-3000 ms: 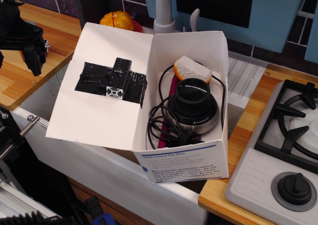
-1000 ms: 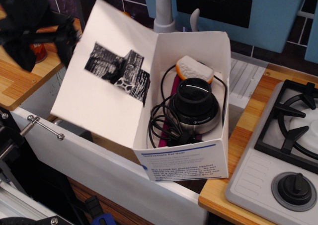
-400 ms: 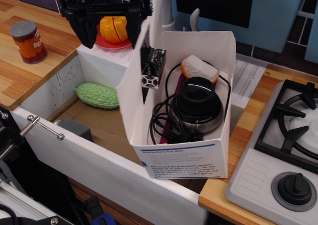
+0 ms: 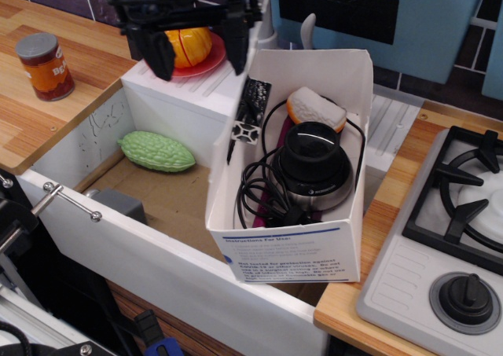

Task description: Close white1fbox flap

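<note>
Hovering end effector, fingers spread, beside upright flap, white1fbox

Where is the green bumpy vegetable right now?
The green vegetable lies on the sink floor, left of the white box, below the white block.

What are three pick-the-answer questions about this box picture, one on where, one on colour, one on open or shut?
1. Where is the green bumpy vegetable?
A. in the sink
B. on the stove
C. inside the box

2. What colour borders the label on the white1fbox?
A. red
B. blue
C. green

3. How is the flap?
A. lying flat outward
B. fully shut
C. standing nearly upright

Answers: 1 A, it lies left of the box in the basin. 2 B, blue line and text. 3 C, the black puck inside still shows from above.
</note>
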Robot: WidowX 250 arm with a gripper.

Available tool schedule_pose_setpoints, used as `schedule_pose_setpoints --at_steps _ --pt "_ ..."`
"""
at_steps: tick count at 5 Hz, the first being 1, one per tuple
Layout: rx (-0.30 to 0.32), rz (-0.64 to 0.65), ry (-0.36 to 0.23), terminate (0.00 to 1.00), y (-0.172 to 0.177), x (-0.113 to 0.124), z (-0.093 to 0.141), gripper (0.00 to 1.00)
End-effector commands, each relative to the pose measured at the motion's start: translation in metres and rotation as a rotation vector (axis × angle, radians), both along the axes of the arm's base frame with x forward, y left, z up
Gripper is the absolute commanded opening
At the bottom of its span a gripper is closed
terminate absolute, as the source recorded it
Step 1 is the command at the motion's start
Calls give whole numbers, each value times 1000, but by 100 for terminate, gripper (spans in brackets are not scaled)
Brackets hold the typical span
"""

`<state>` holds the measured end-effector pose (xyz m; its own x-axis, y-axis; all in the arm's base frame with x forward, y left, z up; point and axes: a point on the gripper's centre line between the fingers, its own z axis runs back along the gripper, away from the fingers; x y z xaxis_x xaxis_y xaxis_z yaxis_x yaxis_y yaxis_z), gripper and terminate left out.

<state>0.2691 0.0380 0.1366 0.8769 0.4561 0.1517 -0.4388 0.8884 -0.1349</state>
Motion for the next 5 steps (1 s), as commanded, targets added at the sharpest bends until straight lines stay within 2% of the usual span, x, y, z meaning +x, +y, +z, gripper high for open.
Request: schedule_pose_setpoints --at_steps 1,2,4,5 --pt "-65 73 -71 0 -23 20 -10 100" --pt "-44 121 -76 0 -36 28 -20 100" --pt "-44 181 -102 0 -43 41 -56 100" --pt "-17 188 -124 100 -48 43 -56 100"
